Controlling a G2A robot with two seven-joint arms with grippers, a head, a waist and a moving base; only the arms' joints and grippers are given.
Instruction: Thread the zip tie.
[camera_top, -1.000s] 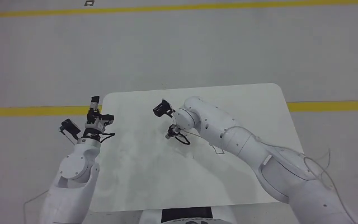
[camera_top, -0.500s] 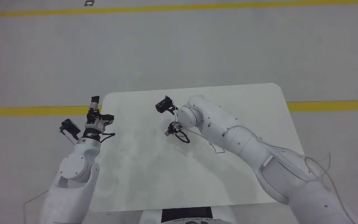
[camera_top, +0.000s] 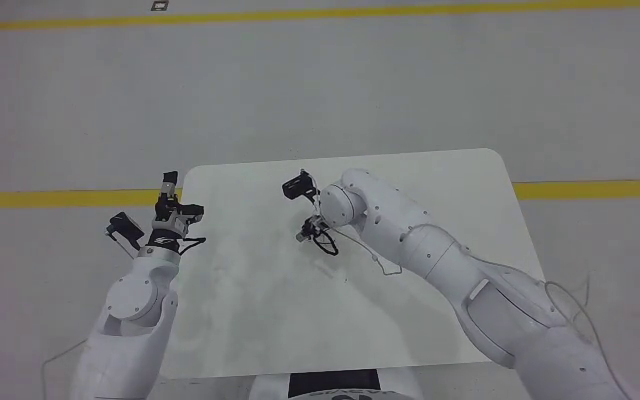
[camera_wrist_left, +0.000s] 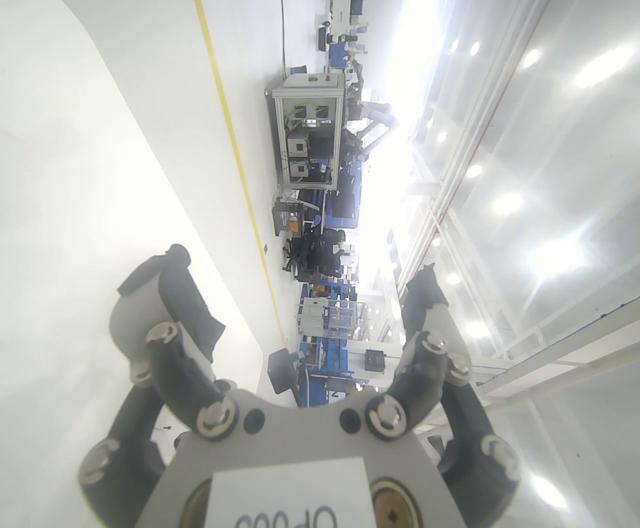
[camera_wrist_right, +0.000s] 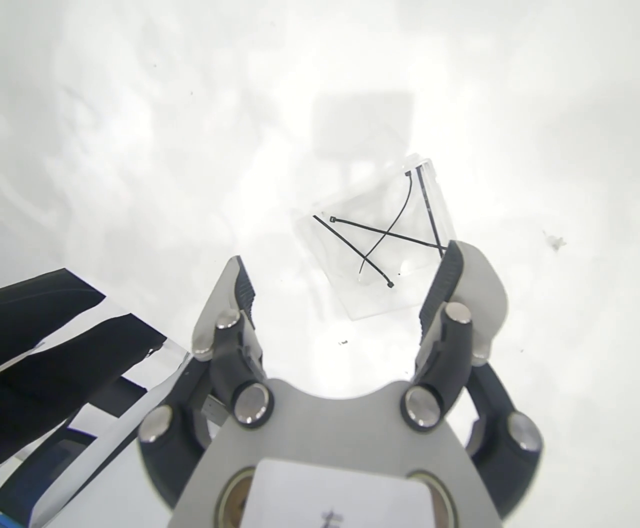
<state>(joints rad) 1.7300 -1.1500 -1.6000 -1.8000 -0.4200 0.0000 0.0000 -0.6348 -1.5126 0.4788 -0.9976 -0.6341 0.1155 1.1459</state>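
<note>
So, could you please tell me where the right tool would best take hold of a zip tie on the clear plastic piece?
Probably the straight zip tie near the edge of the clear plastic piece. Grip its mid-strap, coming straight down with the open right tool straddling it crosswise. It lies flat, and that stretch is free of the other ties, which cross each other.

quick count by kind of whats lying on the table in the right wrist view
black zip ties: 4
clear square holder: 1
total: 5
</note>
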